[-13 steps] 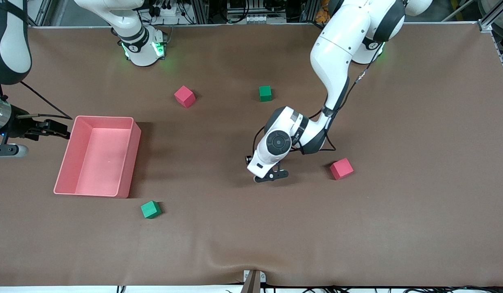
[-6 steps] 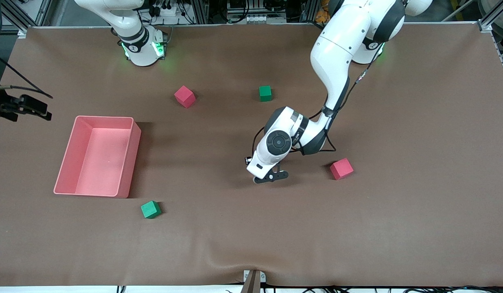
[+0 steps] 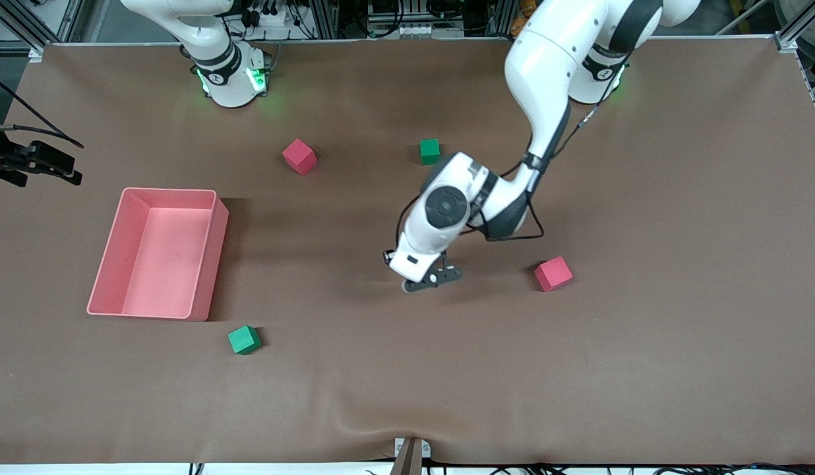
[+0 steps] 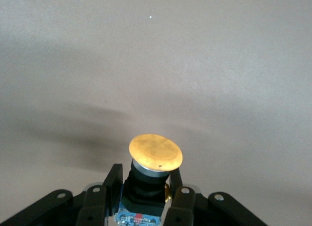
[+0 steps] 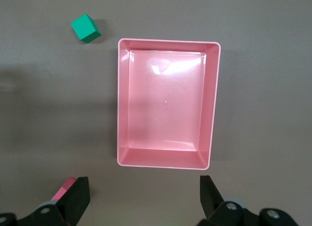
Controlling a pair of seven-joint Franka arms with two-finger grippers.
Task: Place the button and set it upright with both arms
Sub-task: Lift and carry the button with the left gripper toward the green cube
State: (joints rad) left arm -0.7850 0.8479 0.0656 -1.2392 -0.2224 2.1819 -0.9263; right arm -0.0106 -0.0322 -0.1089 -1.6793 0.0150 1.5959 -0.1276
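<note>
- Brown cloth covers your table (image 3: pixel 645 369), and rack frames and cables line the edge where the two green-lit arm bases stand.
- Your left gripper (image 4: pixel 142 196) hangs over the middle of the cloth, its two black fingers (image 4: pixel 176 202) clamped on the black blocky body of the tiny push-button with the round orange cap (image 4: pixel 155 152); the cap faces away from the wrist, toward bare cloth.
- From the front camera you see that same left gripper (image 3: pixel 432 278) low above the cloth, not far from a pink foam cube (image 3: pixel 553 273) toward the left arm's end.
- Your right gripper (image 5: pixel 142 199) waits high over the open pink plastic rectangular bin (image 5: pixel 214 104) at the right arm's end, fingers (image 5: pixel 76 197) spread wide with nothing between them.
- You have a green foam cube (image 3: pixel 244 339) near the bin's corner, nearer the front camera.
- You also have a second pink cube (image 3: pixel 299 156) and a second green cube (image 3: pixel 430 151) lying closer to the bases.
</note>
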